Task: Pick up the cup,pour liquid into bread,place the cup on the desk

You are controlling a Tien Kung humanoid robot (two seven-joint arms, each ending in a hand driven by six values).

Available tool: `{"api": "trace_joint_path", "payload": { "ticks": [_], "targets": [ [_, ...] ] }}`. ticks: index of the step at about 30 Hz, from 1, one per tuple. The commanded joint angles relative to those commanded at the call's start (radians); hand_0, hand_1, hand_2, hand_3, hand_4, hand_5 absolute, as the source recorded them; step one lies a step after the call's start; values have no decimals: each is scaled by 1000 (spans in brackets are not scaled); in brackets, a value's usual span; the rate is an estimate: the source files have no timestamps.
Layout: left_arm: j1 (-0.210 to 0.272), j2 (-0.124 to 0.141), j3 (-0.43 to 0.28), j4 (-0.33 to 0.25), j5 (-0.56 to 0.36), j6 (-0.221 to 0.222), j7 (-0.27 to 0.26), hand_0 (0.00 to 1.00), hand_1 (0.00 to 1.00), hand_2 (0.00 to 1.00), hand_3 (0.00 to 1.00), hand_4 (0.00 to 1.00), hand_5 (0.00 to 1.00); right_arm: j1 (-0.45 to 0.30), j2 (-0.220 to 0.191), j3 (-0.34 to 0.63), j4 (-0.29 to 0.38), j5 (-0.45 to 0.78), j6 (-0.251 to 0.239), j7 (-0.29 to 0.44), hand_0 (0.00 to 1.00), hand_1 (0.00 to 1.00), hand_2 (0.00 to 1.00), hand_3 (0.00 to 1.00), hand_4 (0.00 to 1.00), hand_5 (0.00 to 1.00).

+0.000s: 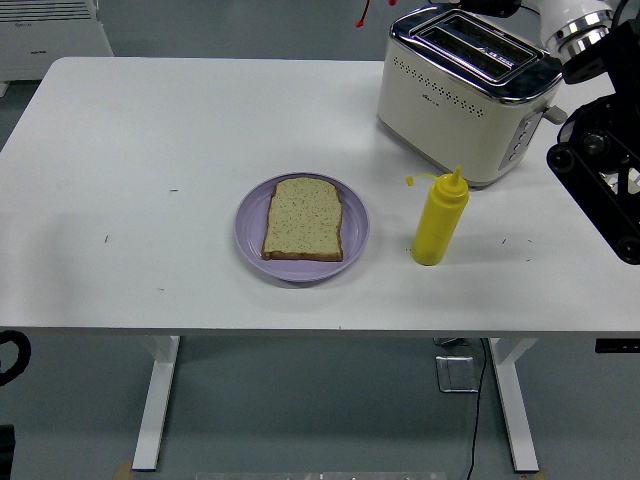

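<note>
A slice of seeded bread (pixel 303 218) lies on a purple plate (pixel 249 232) at the table's middle. My right arm (pixel 600 185) comes in from the right edge, and its white wrist (pixel 574 18) rises past the picture's top edge behind the toaster; the hand itself is cut off there. Only the small red ends of the sauce bottle's cap strap (pixel 363 11) and string show at the top edge, left of the toaster. The rest of the red bottle is out of view. I see no sauce on the bread.
A cream and chrome toaster (pixel 465 92) stands at the back right. A yellow squeeze bottle (pixel 439 217) stands upright in front of it, right of the plate. A dark curved part (pixel 8 356) shows at the lower left edge, below the table.
</note>
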Motion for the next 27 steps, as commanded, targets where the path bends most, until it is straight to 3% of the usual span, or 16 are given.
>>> {"api": "trace_joint_path", "payload": {
  "ticks": [5,9,19,27],
  "targets": [
    [3,-1,2,0,0,1,1,847,855,883,822,619,998,-135,9,187,8,215,30,132,74,85,225,328,733,286],
    [3,-1,6,0,-1,2,1,847,854,883,818,620,998,-228,12,278,4,383,8,164,75,85,227,329,728,285],
    [4,-1,17,-1,-1,2,2,847,855,883,815,620,998,-413,-7,317,-4,799,12,217,84,90,230,334,720,279],
    [7,0,20,-1,-1,3,3,847,855,883,814,622,998,-489,-26,301,-23,1137,10,289,96,98,235,334,713,279]
  ]
}}
